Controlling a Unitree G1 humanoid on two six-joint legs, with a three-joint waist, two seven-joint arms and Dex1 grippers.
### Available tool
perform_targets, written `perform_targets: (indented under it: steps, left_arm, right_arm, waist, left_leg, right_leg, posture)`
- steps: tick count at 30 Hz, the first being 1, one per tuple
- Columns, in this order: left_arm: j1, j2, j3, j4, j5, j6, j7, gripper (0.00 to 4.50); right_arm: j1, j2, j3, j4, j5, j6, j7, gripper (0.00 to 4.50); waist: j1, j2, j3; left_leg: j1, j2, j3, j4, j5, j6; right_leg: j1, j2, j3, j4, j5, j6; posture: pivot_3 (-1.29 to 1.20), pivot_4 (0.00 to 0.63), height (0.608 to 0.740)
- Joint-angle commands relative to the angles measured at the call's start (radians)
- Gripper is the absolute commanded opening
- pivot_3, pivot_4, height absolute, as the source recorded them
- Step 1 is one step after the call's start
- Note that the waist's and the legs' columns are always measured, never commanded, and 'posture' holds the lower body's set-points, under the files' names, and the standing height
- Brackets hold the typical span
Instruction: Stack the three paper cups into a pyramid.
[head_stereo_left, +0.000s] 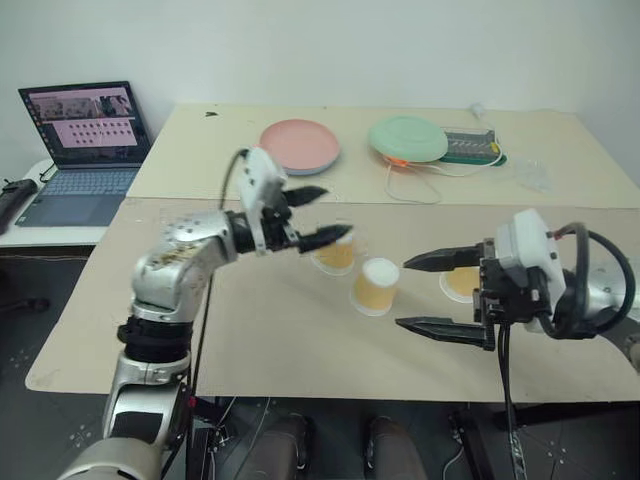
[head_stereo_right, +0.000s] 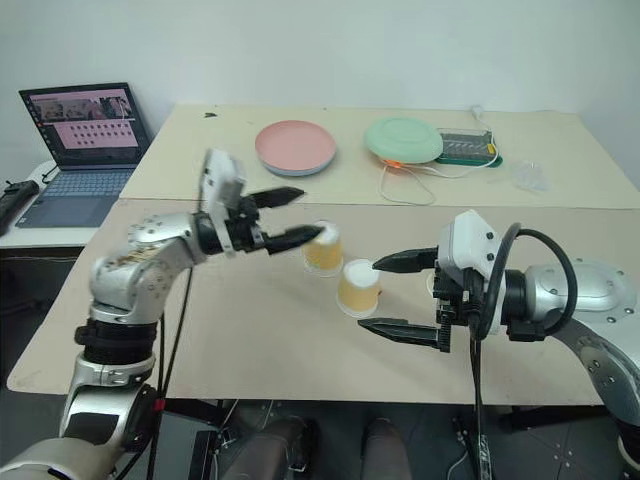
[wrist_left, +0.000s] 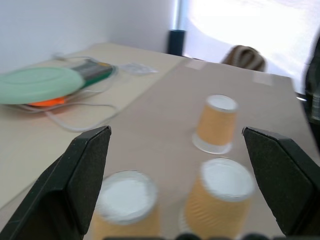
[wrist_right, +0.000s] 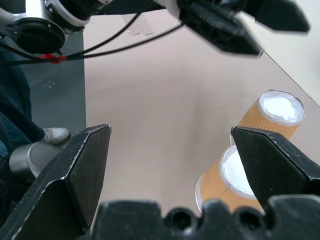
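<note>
Three paper cups stand upside down on the tan table (head_stereo_left: 300, 340), each apart from the others: one (head_stereo_left: 335, 257) at the left, one (head_stereo_left: 377, 286) in the middle, one (head_stereo_left: 461, 284) at the right. My left gripper (head_stereo_left: 337, 211) hovers open just above and left of the left cup, holding nothing. The right gripper (head_stereo_left: 402, 293) is open too, pointing left, its fingers on either side of the right cup's line and close to the middle cup. From the left wrist, all three cups show, two near (wrist_left: 127, 205) (wrist_left: 225, 197) and one farther (wrist_left: 217, 124).
A pink plate (head_stereo_left: 300, 145) and a green plate (head_stereo_left: 408, 138) lie on the far table, with a white cable (head_stereo_left: 415, 185) and a dark device (head_stereo_left: 470, 147) beside them. A laptop (head_stereo_left: 85, 150) stands open at the far left. Bare table lies in front of the cups.
</note>
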Motion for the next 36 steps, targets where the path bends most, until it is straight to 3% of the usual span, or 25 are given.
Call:
perform_targets:
  steps: [1,13,36]
  left_arm:
    - [0.065,0.023,0.021,0.045,0.076,-0.059,0.108,4.48]
    - [0.17,-0.03,-0.094,0.153,0.146,-0.184,0.132,4.48]
    - [-0.152,-0.216,-0.16,0.512,0.148,-0.288,-0.001,4.48]
  right_arm:
    - [-0.015,0.006,-0.021,-0.016,0.002,-0.028,-0.001,4.5]
    - [-0.016,0.005,-0.027,-0.015,0.005,-0.018,-0.004,4.5]
    - [0.032,-0.006,-0.074,-0.054,0.014,-0.008,-0.053,4.5]
  waist:
    - [-0.001,0.0,0.0]
    - [0.018,0.0,0.0]
    - [0.013,-0.001,0.0]
  left_leg:
    - [0.001,0.0,0.0,0.0,0.0,0.0]
    - [0.001,0.0,0.0,0.0,0.0,0.0]
    - [0.0,0.0,0.001,0.0,0.0,0.0]
  right_leg:
    - [0.001,0.0,0.0,0.0,0.0,-0.001]
    - [0.001,0.0,0.0,0.0,0.002,-0.003]
    - [0.001,-0.001,-0.001,-0.001,0.002,-0.003]
  posture:
    - [0.0,0.15,0.715]
    - [0.0,0.15,0.715]
    - [0.0,0.15,0.715]
